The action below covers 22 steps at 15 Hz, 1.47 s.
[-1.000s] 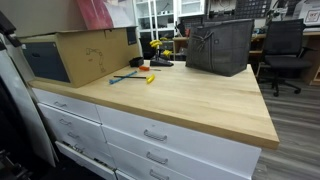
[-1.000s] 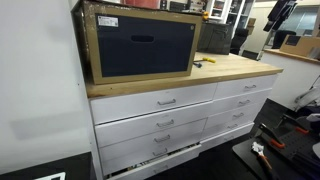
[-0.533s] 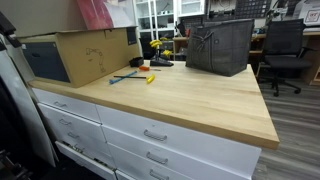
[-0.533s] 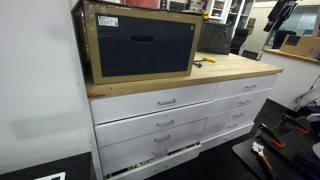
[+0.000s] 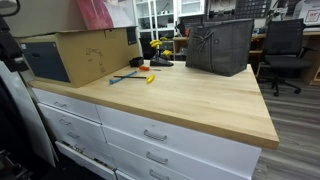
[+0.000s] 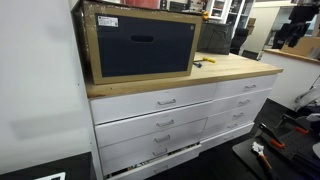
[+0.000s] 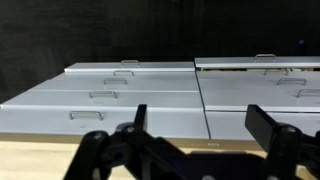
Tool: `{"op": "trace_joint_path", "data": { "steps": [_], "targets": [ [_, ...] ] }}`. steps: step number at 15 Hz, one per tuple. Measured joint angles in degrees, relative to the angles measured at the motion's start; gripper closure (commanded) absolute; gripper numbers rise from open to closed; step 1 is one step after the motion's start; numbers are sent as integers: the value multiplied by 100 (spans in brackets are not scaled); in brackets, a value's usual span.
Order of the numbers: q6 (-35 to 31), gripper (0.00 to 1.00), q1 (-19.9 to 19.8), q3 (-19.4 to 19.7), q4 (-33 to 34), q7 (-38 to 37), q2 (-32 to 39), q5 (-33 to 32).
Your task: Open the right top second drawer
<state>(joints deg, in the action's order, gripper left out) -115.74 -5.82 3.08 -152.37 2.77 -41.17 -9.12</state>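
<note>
Right top second drawer (image 6: 150, 129) stays shut while the arm (image 6: 296, 25) shifts, pincer (image 7: 198, 113) spread wide.

The light wooden surface (image 5: 190, 100) carries a brown cardboard box (image 5: 90, 52), a dark grey fabric bin (image 5: 220, 47), and small blue and yellow tools (image 5: 135, 76) between them.

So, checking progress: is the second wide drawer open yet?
Shut: the second wide drawer sits flush, with no gap or shadow showing.
</note>
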Motion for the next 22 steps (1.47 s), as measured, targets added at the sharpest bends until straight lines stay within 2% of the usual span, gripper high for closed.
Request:
{"op": "trace_joint_path", "data": {
  "steps": [5,13,16,22],
  "targets": [
    [-619,0,-576,312,-149,-365,713,-290],
    [-2428,0,-1068,306,-96,-2095,2930,-825],
    [-2726,0,-1170,406,114,-2716,3707,-1057],
    [-3084,0,-1119,1034,689,-3749,4870,-1597]
  ]
}}
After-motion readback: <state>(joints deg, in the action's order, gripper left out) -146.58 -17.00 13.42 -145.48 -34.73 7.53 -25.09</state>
